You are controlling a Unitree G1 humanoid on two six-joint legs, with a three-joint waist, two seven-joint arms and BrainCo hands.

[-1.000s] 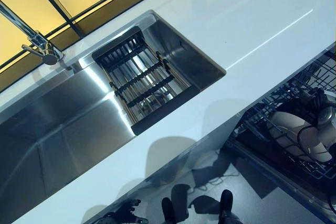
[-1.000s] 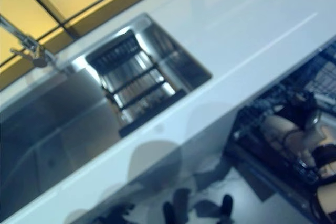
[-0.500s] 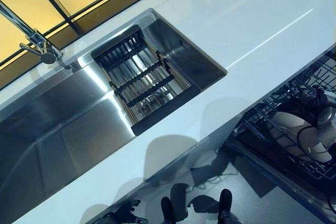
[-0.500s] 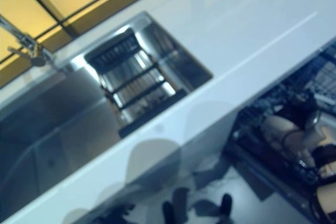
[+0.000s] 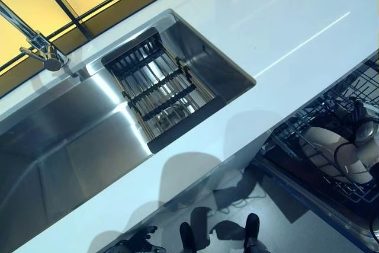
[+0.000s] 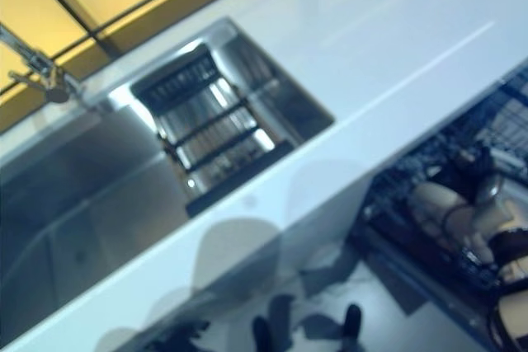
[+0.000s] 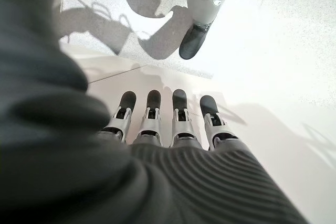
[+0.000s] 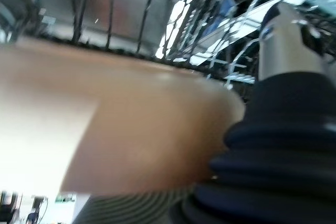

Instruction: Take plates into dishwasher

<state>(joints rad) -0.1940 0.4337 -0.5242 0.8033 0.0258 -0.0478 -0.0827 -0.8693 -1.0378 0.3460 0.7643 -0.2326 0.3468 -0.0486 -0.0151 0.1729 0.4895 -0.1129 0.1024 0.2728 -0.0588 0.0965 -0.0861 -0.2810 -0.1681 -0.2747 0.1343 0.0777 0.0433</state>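
Observation:
A cream plate (image 5: 323, 146) lies tilted in the dark wire rack (image 5: 293, 131) of the open dishwasher, low at the right below the counter edge. My right hand (image 5: 362, 133) rests on the plate's right side. In the right wrist view the plate (image 8: 131, 129) fills most of the picture, the thumb (image 8: 286, 45) stands straight beside its rim, and rack wires (image 8: 131, 19) show behind it. My left hand (image 7: 149, 116) appears in the left wrist view, hanging over the pale floor with its fingers straight and holding nothing.
A white countertop (image 5: 266, 28) runs across the view, with a steel sink (image 5: 71, 140) set into it. A black slatted drying rack (image 5: 157, 87) sits in the sink's right end, and a faucet (image 5: 41, 48) stands at the far left. Grey floor lies below the counter.
The whole picture has shifted slightly, so the camera moved. The right hand and plate stay at nearly the same spot in the dishwasher rack.

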